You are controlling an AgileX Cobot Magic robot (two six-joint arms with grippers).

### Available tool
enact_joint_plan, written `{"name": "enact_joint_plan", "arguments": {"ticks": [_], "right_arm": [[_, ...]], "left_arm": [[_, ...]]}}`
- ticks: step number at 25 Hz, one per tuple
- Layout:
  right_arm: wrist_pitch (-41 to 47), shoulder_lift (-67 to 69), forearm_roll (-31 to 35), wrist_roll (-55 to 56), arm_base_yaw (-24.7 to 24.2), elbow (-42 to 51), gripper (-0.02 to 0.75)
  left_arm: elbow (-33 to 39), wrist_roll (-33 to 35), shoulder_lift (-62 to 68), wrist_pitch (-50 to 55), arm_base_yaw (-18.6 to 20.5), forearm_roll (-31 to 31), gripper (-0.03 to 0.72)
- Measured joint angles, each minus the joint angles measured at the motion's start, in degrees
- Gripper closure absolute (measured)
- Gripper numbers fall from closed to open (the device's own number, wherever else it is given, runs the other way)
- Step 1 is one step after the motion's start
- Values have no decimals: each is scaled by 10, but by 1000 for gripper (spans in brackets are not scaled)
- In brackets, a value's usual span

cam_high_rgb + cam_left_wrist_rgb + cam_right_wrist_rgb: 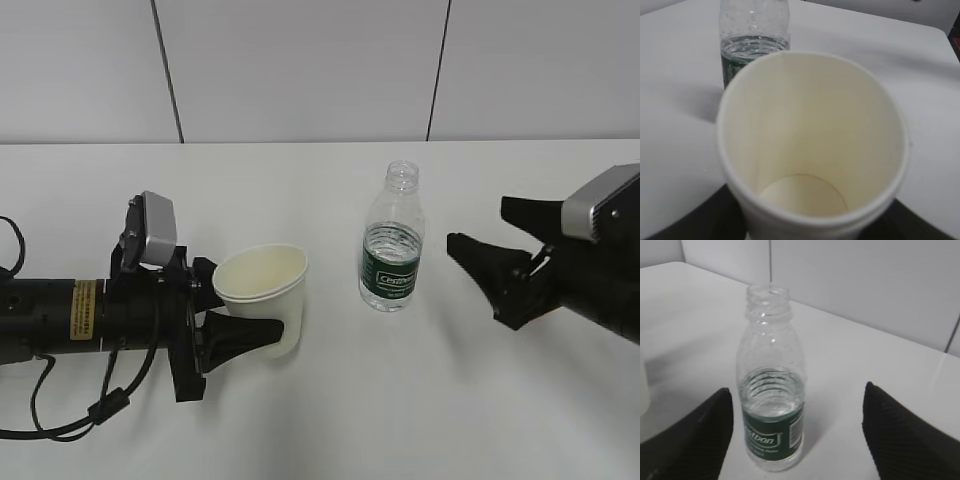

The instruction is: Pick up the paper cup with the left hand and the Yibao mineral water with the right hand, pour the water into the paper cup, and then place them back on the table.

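Bottle (391, 240) stands between paper cup (264, 295) and right hand (488, 262).

Left wrist view: paper cup (810, 145) base cut off, blocking Yibao mineral water (754, 40) lower body.

This looked like a lab test bench: a bare white table (320, 420), plain pale wall panels (300, 70) with dark seams behind, and a cabled black robot arm (60, 315) lying across it.

Pale grey wall panels (300, 70) at far side; two dark vertical seams, left (167, 70) and right of centre.
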Motion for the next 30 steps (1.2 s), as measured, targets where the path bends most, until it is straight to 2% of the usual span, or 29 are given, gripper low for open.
{"name": "enact_joint_plan", "arguments": {"ticks": [7,18,30], "right_arm": [[-20,96,-40,-1,0,-34,146],[-22,166,-106,11,1,-121,145],[-19,235,-124,23,6,-187,144]], "left_arm": [[0,0,0,0,0,-14,286],[0,0,0,0,0,-15,287],[0,0,0,0,0,-15,287]]}}
